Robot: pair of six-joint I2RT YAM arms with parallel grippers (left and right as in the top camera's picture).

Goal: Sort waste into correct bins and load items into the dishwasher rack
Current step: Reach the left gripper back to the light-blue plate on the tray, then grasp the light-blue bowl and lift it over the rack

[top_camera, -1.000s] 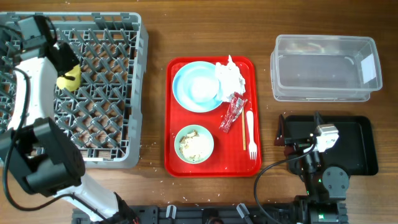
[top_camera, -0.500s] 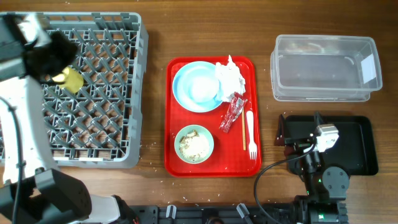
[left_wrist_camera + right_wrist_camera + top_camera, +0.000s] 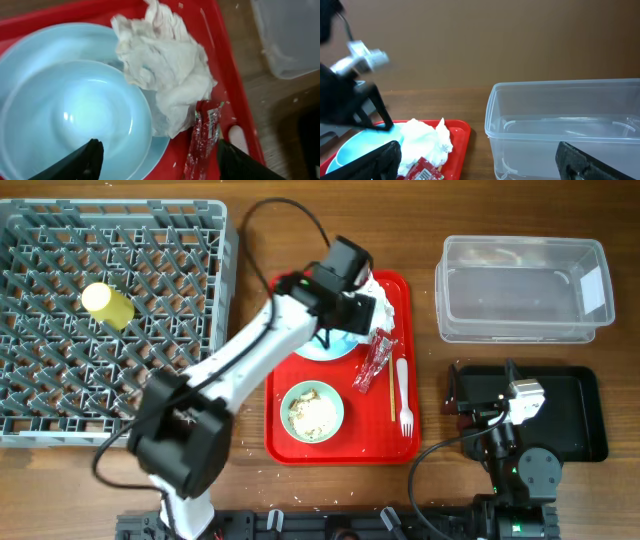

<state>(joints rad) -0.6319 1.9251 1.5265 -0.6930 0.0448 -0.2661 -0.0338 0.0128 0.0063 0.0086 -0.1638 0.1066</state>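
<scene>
The wooden tabletop point(image 3: 420, 220) carries a big grey rack point(image 3: 150, 380) filling the left of the overhead frame, and a small yellow cup point(image 3: 107, 305) lies on its side among the pegs in the rack's upper left. A red tray point(image 3: 380, 445) sits at the centre. At upper right stands a clear tub point(image 3: 520, 290) with a white label on its right end, and just below it lies a shallow black tray point(image 3: 585, 415) with the right arm parked over its left half. In the upper part of the red tray a pale blue plate point(image 3: 55, 42) holds a pale blue bowl point(image 3: 75, 120), and a crumpled white napkin point(image 3: 167, 75) lies over the plate's right edge. A pale green bowl point(image 3: 287, 398) in the tray's lower left contains whitish food scraps point(image 3: 313, 415). A white fork point(image 3: 403, 395) lies lengthwise near the tray's right edge, prongs toward the bottom of the frame, with a thin wooden stick point(image 3: 391, 395) just beside it on its left. A red shiny wrapper point(image 3: 375, 365) rests below the napkin, touching it. The left fingers point(image 3: 82, 160) are spread wide apart above the plate and napkin, holding nothing. The right fingers point(image 3: 377, 162) are also apart and empty, facing the clear tub.
</scene>
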